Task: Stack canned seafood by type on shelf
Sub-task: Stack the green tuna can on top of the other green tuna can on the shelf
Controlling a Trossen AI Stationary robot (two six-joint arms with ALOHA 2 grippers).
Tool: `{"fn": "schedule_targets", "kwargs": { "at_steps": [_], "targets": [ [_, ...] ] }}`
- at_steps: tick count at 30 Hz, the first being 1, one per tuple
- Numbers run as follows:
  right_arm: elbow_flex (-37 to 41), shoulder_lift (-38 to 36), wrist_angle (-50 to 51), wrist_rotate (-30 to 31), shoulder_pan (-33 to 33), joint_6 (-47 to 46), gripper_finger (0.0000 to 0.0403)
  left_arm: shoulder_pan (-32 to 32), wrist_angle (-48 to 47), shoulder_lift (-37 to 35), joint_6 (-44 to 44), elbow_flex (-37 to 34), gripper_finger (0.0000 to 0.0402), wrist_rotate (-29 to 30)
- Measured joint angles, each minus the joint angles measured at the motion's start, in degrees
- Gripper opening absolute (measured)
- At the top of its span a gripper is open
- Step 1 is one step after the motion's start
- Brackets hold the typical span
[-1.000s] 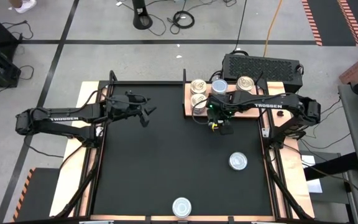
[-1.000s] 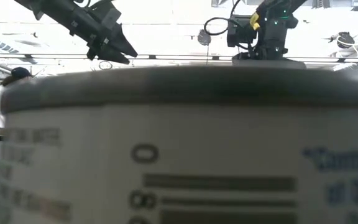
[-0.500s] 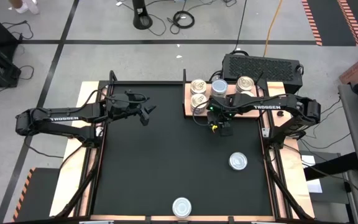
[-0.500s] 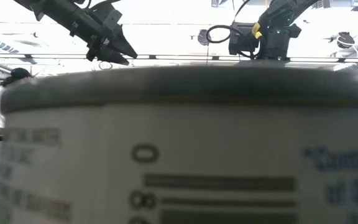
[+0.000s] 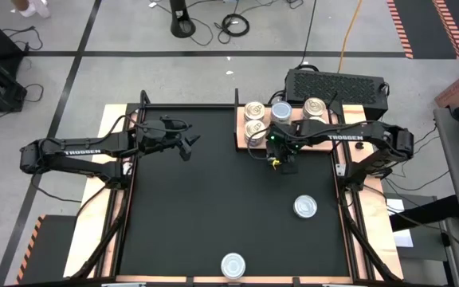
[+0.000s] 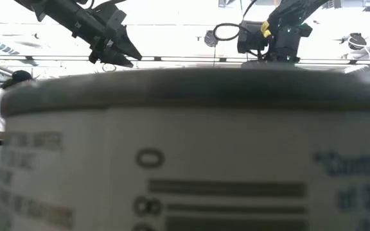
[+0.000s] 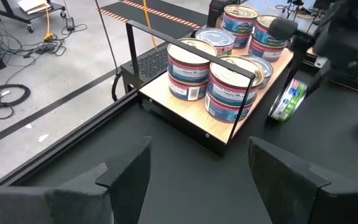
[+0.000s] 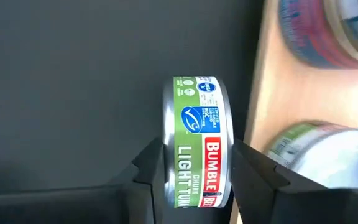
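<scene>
One green-labelled tin (image 8: 197,140) sits clamped on edge in the right gripper (image 5: 282,164), just off the shelf (image 7: 253,93), which it has edged slightly closer to. The stacks (image 5: 254,119) stay unmoved there. Left gripper (image 5: 186,148) still hovers, jaws apart.

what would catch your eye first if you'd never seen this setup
The right gripper has a green-labelled can pinched on edge between its fingers, just off the near edge of the wooden shelf. On that shelf stand stacked cans. One can sits against the low camera and fills its view.
</scene>
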State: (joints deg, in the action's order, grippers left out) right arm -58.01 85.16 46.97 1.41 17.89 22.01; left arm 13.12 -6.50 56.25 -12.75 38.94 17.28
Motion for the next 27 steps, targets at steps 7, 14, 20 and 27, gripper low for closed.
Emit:
{"fn": "schedule_targets", "kwargs": {
  "at_steps": [7,14,20,27],
  "targets": [
    [-6.05,-7.47,7.34,-0.24,-0.04,-5.44,0.013,-0.01,0.0,0.0,1.09,0.0,0.0263,0.0],
    [-14.14,-14.4,12.86,9.3,-0.4,-5.46,0.0131,0.0,0.0,0.0,1.16,0.0,0.0263,0.0],
    [-15.01,-14.93,5.09,23.52,0.78,6.03,0.0131,0.03,0.02,0.0,1.16,0.0,0.0263,0.02],
    [-12.37,-9.53,-2.15,24.52,8.04,12.57,0.0131,-0.01,0.04,0.02,1.07,0.0,0.0263,0.52]
  ]
}}
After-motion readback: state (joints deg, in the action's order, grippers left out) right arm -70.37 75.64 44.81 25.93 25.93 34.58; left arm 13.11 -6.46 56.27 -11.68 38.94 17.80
